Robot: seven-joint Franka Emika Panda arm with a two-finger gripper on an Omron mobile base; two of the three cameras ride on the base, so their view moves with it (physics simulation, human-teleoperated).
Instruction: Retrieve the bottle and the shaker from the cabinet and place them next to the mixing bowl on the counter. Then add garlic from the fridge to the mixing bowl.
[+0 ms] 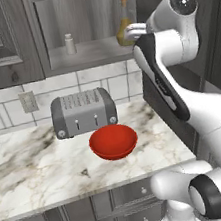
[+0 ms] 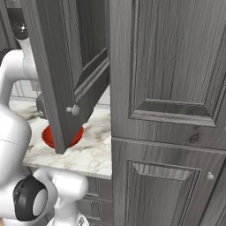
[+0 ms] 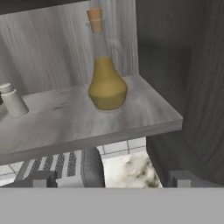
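Arm raised to the wall cabinet (image 1: 1,44), hand level with the shelf niche. Gripper (image 3: 113,178) spread wide, its two dark finger tips (image 3: 38,179) far apart at the bottom of the hand view; nothing between them, nothing touched. Bottle (image 3: 106,74) stands upright on the shelf straight ahead of the hand, near the right end of the niche, amber liquid in the lower body, stopper on. Shaker (image 3: 12,100) upright on the same shelf, well apart to the bottle's left. From the left base view, the hand sits just beside the bottle (image 1: 124,24), partly covering it. Below on the counter (image 1: 36,170): red mixing bowl (image 1: 113,141), just in front of a grey toaster (image 1: 83,111). Cabinet door (image 2: 66,66) swung open.
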